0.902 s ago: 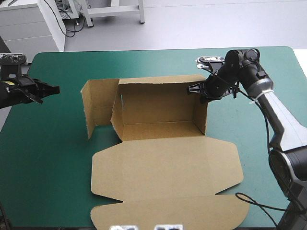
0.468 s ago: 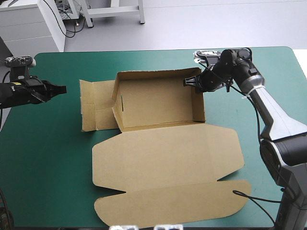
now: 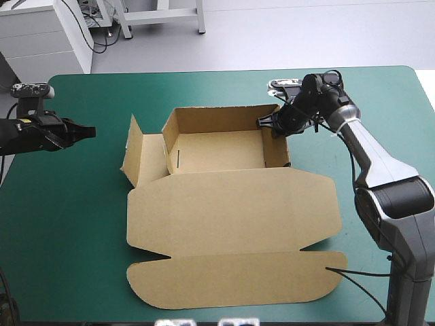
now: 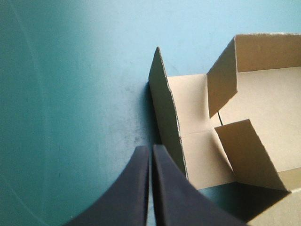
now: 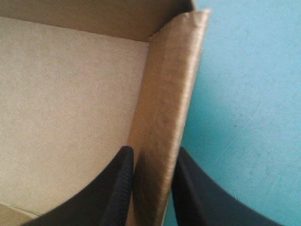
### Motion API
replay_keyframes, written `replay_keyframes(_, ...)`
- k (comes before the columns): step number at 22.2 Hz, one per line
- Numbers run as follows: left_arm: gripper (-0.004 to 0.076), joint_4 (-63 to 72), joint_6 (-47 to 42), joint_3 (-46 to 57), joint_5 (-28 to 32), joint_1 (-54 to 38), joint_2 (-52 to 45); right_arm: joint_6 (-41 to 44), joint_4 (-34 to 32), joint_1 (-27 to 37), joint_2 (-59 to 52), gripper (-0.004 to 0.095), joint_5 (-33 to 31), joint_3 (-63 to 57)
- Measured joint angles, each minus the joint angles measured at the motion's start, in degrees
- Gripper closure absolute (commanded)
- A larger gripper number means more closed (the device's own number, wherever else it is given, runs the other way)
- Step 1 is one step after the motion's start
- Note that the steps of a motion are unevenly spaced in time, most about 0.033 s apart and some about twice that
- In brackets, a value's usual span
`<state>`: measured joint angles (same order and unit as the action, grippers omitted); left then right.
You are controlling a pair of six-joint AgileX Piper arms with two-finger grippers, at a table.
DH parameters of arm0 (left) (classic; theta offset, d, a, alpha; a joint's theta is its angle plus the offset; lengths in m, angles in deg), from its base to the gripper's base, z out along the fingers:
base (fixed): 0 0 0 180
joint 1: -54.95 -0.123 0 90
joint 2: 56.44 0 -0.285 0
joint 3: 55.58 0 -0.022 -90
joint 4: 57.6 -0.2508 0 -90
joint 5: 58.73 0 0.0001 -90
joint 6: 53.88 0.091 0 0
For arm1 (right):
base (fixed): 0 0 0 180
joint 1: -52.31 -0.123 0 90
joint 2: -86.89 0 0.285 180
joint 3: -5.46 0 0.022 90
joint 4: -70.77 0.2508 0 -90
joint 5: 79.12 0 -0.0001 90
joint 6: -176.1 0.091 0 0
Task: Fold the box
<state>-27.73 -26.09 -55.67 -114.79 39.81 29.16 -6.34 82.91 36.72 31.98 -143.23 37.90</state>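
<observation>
The right gripper (image 5: 153, 157) is opening around the right wall (image 5: 165, 89) of the box (image 3: 231, 210). The board stands loose between its black fingers (image 5: 123, 183), one inside the tray and one outside, close to the far right corner. The left gripper (image 4: 150, 157) is pressed together into a single point with nothing held. It is poised over the teal-green cover (image 3: 68, 224), aimed at the left flap (image 4: 165, 110) but kept apart from it. The box is set at the middle of the table, with the tray toward the far side and the lid (image 3: 234, 285) spread flat toward the near edge.

Compared with just before, the left flap, then lying almost flat, is now tilted up off the cover. The whole sheet has been shifted slightly by the right gripper's pull, and the left gripper has barely been moved. The right wall is judged to be raised. The left side is judged to be the work remaining, and the half-lifted flap is better presented for being pushed upright and tucked by the left gripper
</observation>
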Motion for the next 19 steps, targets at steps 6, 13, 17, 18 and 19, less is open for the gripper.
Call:
replay_keyframes(6,0.0718,-0.05,0.01,0.00,-1.19,0.00,0.00,-0.03,-4.96,0.00,-0.02,0.0517,-6.75,15.70)
replay_keyframes(13,0.0718,-0.11,0.01,0.00,-2.93,0.00,0.00,2.86,-5.48,0.00,-3.41,0.0517,-7.59,22.58)
replay_keyframes(17,0.0718,-0.11,0.01,0.00,-3.11,0.00,0.00,4.54,-4.75,0.00,-3.43,0.0517,-7.61,19.53)
replay_keyframes(18,0.0718,-0.11,0.01,0.00,-3.18,0.00,0.00,4.67,-4.82,0.00,-3.43,0.0517,-7.61,18.32)
replay_keyframes(19,0.0718,-0.11,0.01,0.00,-3.18,0.00,0.00,4.66,-4.74,0.00,-3.43,0.0517,-7.61,16.67)
